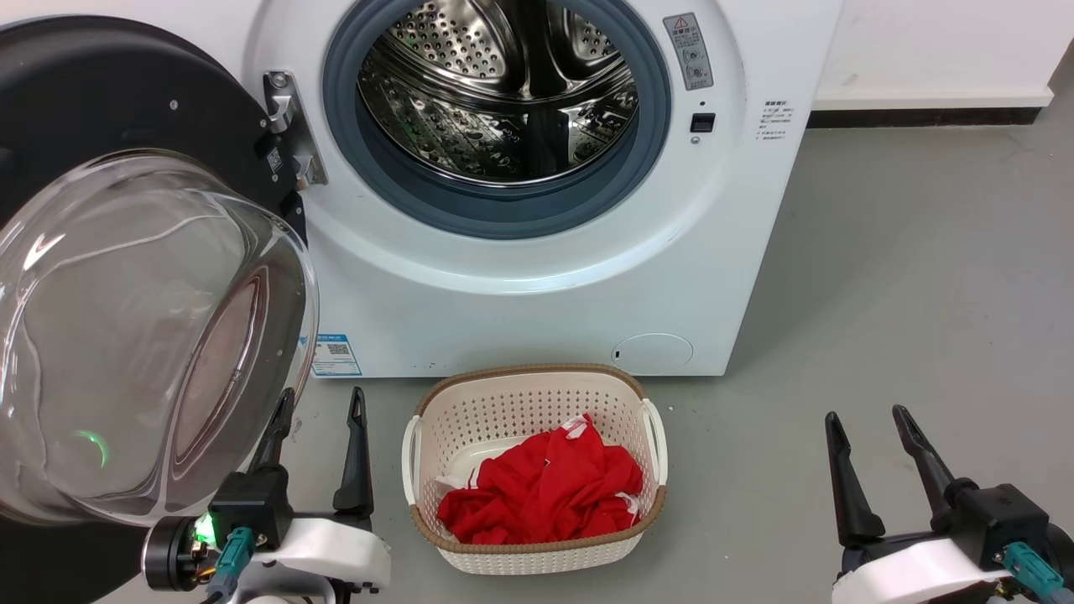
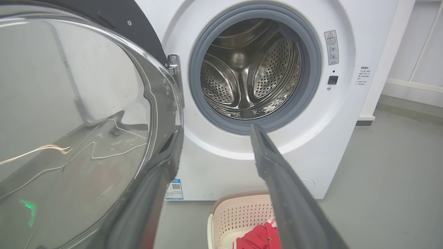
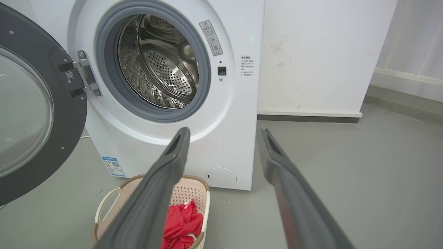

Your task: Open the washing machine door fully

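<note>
The left gripper (image 1: 319,413) is hanging spread and empty, one dark finger just beside the bulging glass of the large round black-rimmed washing machine door (image 1: 101,84); the right gripper (image 1: 867,418) is gaping empty too. The door is standing swung out leftward from the big white front-loading washing machine (image 1: 545,294), bowl pointing toward the robot.

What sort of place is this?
Probably a laundry corner, maybe a test room: a white front-loading washing machine with its door swung open, a laundry basket of red cloth on a grey floor, plain white wall.
</note>
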{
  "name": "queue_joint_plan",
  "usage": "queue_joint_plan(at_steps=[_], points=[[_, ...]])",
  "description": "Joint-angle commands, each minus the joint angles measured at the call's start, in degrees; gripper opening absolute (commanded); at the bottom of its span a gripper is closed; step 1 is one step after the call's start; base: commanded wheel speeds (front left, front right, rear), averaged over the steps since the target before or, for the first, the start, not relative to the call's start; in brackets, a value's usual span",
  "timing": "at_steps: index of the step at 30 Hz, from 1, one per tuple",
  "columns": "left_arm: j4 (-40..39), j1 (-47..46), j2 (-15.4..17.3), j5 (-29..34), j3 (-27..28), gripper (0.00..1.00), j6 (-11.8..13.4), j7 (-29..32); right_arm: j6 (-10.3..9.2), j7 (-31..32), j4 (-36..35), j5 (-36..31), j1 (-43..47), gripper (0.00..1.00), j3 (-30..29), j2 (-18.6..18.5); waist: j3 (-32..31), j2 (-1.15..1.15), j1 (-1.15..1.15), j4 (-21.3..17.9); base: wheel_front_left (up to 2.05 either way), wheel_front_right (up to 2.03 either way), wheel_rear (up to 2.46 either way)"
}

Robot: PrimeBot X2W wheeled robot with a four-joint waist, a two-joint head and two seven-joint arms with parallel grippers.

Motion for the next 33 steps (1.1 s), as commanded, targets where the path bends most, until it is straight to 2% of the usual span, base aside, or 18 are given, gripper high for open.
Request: queue_joint_plan(at_steps=[1, 5, 6, 9, 16, 33], points=[[0.03, -0.37, -0.14, 0.31, 0.26, 1.0, 0.0, -0.14, -0.04, -0.33, 0.2, 0.26, -0.23, 1.0, -0.04, 0.09, -0.01, 0.0, 0.0, 0.0, 0.0, 0.0, 0.0], [-0.08, -0.21, -0.36, 0.1, 0.52, 1.0, -0.14, -0.14, -0.04, -0.45, 0.57, 0.36, -0.41, 1.0, 0.01, 0.09, 0.02, 0.0, 0.0, -0.12, 0.0, 0.0, 0.0], [0.05, 0.01, -0.16, 0.11, 0.42, 0.0, -0.21, 0.02, 0.0, -0.1, 0.6, 0.37, -0.03, 0.0, 0.01, 0.0, 0.02, 0.0, 0.0, -0.11, 0.0, 0.0, 0.0], [1.46, 0.09, -0.22, -0.96, 0.78, 0.0, -0.36, 0.66, 0.0, 0.04, 1.44, 1.47, 0.48, 0.0, 0.23, 0.01, 0.03, 0.0, 0.0, -0.11, 0.0, 0.0, 0.0], [2.12, -0.58, -0.39, -9.4, 1.98, 0.0, -1.23, 3.13, 0.0, 1.42, 2.28, 10.83, -0.55, 0.0, 0.08, -0.47, 0.04, 0.0, 0.0, -0.08, 0.0, 0.0, 0.0], [2.27, -0.99, -0.72, -26.08, 3.22, 0.0, -2.96, 6.74, -0.01, 4.08, 4.26, 28.43, -2.74, 0.0, -0.19, -1.22, 0.09, 0.0, 0.0, -0.02, 0.0, 0.0, 0.0]])
